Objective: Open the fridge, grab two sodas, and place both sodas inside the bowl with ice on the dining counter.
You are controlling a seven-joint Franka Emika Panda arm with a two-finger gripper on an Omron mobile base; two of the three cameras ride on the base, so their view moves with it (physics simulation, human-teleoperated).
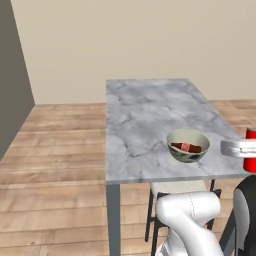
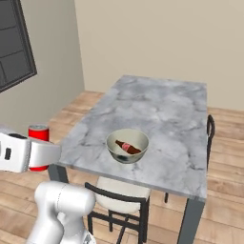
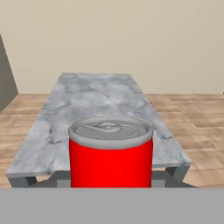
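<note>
Red can [image 3: 111, 153] is filling your hand view, jaws gripping it beside the counter [image 2: 157, 114]. Bottle [image 2: 127, 147] is lying in the bowl [image 2: 127, 145]; you're likely carrying the can there next.

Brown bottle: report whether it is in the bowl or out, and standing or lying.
In, lying down. The brown bottle rests on its side inside the bowl on the dining counter.
</note>
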